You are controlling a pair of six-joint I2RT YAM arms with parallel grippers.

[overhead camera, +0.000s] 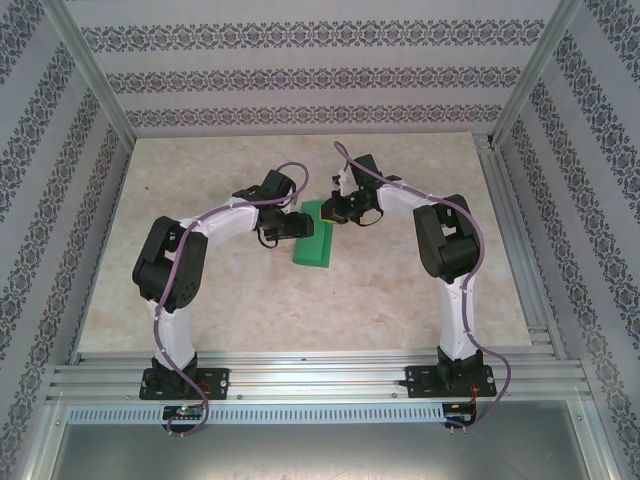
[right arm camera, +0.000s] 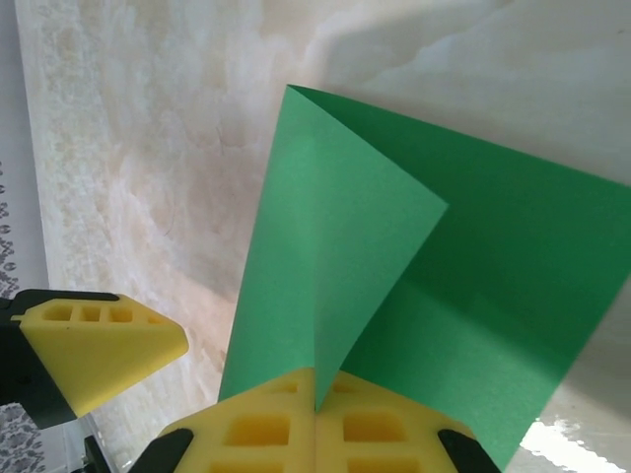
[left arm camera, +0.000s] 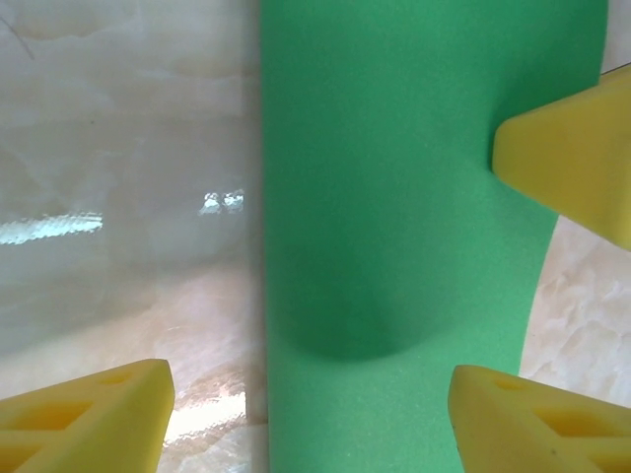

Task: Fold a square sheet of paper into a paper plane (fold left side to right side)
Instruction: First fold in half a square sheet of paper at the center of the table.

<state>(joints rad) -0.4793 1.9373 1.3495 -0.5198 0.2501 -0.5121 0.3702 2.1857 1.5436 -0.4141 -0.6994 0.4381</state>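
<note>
The square sheet of paper (overhead camera: 312, 240) is bright green and lies in the middle of the marble table, partly folded into a narrow strip. In the right wrist view a flap of the paper (right arm camera: 335, 227) stands up from the flat part (right arm camera: 513, 296), and my right gripper (right arm camera: 315, 409) is shut on the flap's lower edge. My right gripper (overhead camera: 335, 210) sits at the sheet's far right end. My left gripper (overhead camera: 292, 226) hovers at the paper's left edge. Its yellow fingers (left arm camera: 89, 414) stand wide apart over the green paper (left arm camera: 394, 197), holding nothing. The paper plane shape is not formed.
The marble tabletop (overhead camera: 400, 290) has free room in front of and beside the paper. Aluminium rails (overhead camera: 320, 370) run along the near edge by the arm bases. Patterned walls (overhead camera: 300, 75) enclose the back and sides. One yellow fingertip of the right gripper (left arm camera: 572, 158) shows in the left wrist view.
</note>
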